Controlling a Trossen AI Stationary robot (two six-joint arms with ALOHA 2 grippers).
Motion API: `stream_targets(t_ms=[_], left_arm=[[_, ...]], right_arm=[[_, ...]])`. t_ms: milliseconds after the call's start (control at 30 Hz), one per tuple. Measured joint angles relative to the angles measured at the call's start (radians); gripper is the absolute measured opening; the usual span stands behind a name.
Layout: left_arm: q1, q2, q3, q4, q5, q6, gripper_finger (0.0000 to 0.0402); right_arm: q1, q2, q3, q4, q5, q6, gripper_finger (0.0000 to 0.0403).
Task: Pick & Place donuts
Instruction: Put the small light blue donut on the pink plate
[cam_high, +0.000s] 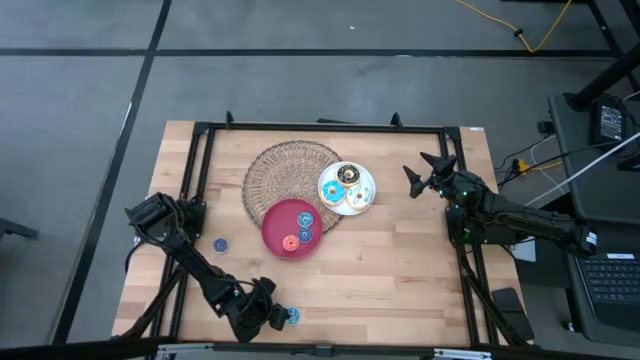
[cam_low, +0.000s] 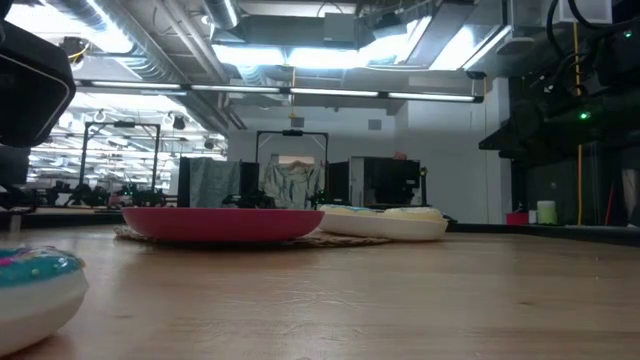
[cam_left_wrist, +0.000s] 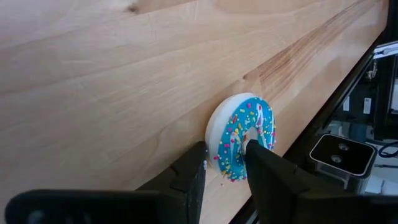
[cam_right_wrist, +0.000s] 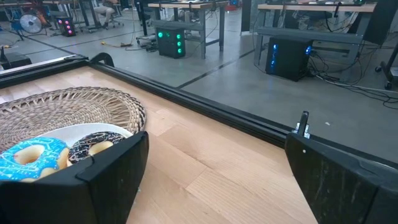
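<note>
One cyan sprinkled donut lies flat at the table's near edge, left gripper fingers pinching its rim; right gripper, spread wide, waits far right

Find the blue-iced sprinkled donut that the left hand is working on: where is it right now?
The sprinkled donut lies near the table's front edge in the high view, left of centre, between the left hand's fingers, well away from the red plate.
</note>
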Motion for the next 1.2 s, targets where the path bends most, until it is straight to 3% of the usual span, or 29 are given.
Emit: stream_targets(t_ms=[333, 1200], left_arm=[[0.001, -0.031, -0.001, 0.002, -0.056, 0.008, 0.0102], [0.001, -0.035, -0.001, -0.014, -0.050, 0.022, 0.0089]], right_arm=[[0.000, 0.000, 0.000, 0.000, 0.000, 0.000, 0.0376], [0.000, 0.000, 0.000, 0.000, 0.000, 0.000, 0.0376]])
